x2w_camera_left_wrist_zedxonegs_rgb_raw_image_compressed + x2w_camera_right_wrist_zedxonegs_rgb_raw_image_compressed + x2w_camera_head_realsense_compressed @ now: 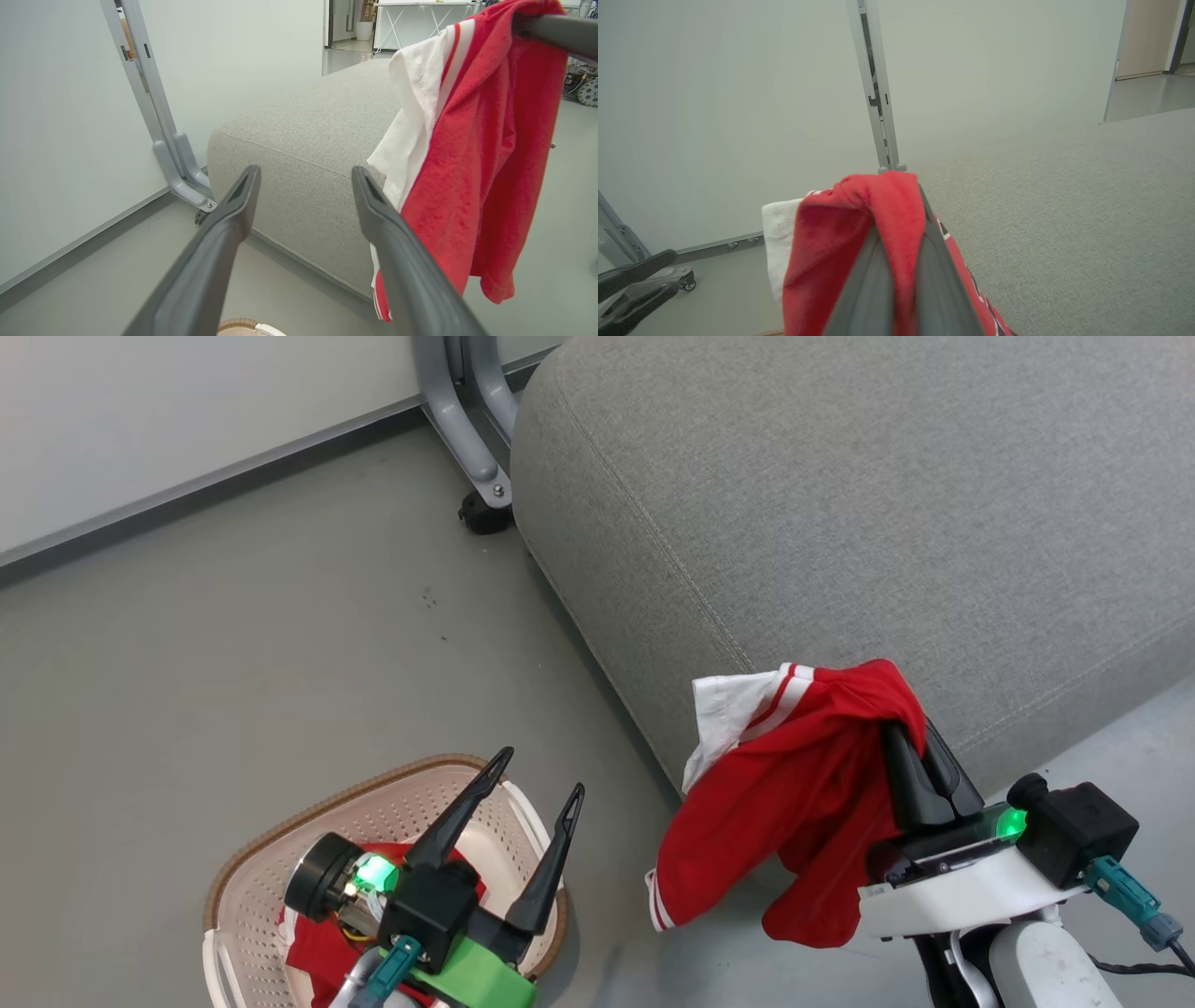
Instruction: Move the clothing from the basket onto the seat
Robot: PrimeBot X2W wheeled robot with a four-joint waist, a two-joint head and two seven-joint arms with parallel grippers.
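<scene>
My right gripper (904, 737) is shut on a red garment with white trim (784, 803). The garment hangs in the air beside the front corner of the grey seat (840, 504), its lower folds draping down towards the floor. In the right wrist view the fabric (822, 242) is wrapped over my closed fingers (873, 280), with the seat (1064, 210) to the right. The cream basket (280, 821) stands on the floor at the lower left and holds more red clothing (317, 947). Above it my left gripper (541, 773) is open with nothing between its fingers (224, 233).
A grey metal stand leg with a black caster (476, 457) sits at the seat's far corner, against the pale wall. Bare grey floor (280, 616) lies between the basket and the wall. The hanging garment (476, 163) shows to the right of the left gripper.
</scene>
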